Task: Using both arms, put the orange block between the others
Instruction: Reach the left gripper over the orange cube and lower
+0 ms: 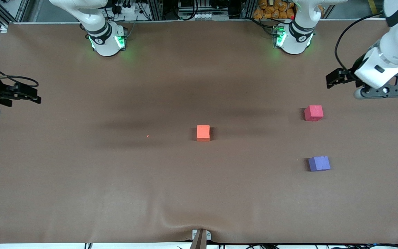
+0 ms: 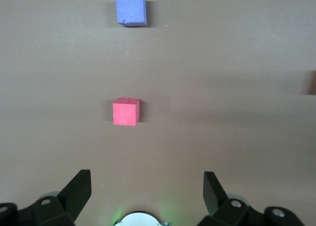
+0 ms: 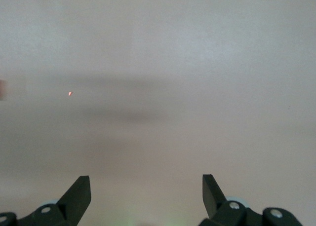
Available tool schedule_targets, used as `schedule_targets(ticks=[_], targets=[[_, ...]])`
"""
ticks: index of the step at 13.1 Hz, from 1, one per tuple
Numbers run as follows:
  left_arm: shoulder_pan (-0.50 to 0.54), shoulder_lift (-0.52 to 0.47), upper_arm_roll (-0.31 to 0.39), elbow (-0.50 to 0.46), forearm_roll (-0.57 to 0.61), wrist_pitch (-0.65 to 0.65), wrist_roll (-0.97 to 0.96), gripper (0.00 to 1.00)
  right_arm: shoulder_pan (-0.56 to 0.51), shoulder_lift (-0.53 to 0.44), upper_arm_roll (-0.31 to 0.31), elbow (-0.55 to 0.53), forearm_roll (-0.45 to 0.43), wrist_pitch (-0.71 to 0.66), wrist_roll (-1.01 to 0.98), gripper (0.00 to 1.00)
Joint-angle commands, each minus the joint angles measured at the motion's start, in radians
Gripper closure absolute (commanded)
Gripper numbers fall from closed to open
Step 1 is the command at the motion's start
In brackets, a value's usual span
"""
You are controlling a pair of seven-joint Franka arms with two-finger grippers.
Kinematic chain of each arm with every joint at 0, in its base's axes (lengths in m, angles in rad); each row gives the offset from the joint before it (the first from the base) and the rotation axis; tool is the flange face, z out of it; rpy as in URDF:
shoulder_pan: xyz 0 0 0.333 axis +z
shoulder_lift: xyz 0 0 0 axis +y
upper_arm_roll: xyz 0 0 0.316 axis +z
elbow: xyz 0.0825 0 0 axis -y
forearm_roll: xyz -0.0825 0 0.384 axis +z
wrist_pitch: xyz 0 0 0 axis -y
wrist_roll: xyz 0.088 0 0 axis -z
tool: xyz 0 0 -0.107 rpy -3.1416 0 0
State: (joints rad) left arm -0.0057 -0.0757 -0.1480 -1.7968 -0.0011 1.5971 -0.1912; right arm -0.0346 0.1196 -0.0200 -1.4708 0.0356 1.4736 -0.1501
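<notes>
The orange block [image 1: 203,132] sits alone on the brown cloth near the table's middle. The two others lie toward the left arm's end: a pinkish-red cube [image 1: 313,113] and, nearer the front camera, a purple-blue cube [image 1: 319,163], with a wide gap between them. My left gripper [image 1: 331,79] hangs open and holds nothing, over bare cloth near the pinkish-red cube. Its wrist view shows that cube [image 2: 126,111] and the purple-blue one [image 2: 131,9] ahead of the open left gripper [image 2: 147,184]. My right gripper [image 1: 35,96] hangs open over the right arm's end; in its wrist view the right gripper [image 3: 146,185] holds nothing.
A brown cloth [image 1: 116,193] covers the whole table. A tiny orange crumb [image 1: 147,136] lies between the orange block and the right arm's end. A small clamp [image 1: 200,237] sits at the front edge. The green-lit arm bases [image 1: 106,39] stand along the back edge.
</notes>
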Motion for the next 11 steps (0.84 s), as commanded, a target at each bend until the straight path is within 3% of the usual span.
schedule_targets(ticks=[1, 6, 7, 11], targets=[[0.003, 0.022, -0.054, -0.027, -0.013, 0.058, -0.098, 0.0, 0.057, -0.021, -0.058, -0.014, -0.023, 0.002, -0.019, 0.0], [-0.01, 0.218, -0.24, 0.029, -0.013, 0.227, -0.385, 0.0, 0.058, -0.021, -0.058, -0.014, -0.022, 0.001, -0.054, 0.0], [-0.032, 0.29, -0.266, 0.083, -0.011, 0.231, -0.439, 0.0, 0.056, -0.021, -0.058, -0.014, -0.022, -0.001, -0.054, 0.0], [-0.215, 0.568, -0.262, 0.34, 0.039, 0.231, -0.635, 0.0, 0.053, -0.021, -0.058, -0.013, -0.022, -0.006, -0.054, 0.0]])
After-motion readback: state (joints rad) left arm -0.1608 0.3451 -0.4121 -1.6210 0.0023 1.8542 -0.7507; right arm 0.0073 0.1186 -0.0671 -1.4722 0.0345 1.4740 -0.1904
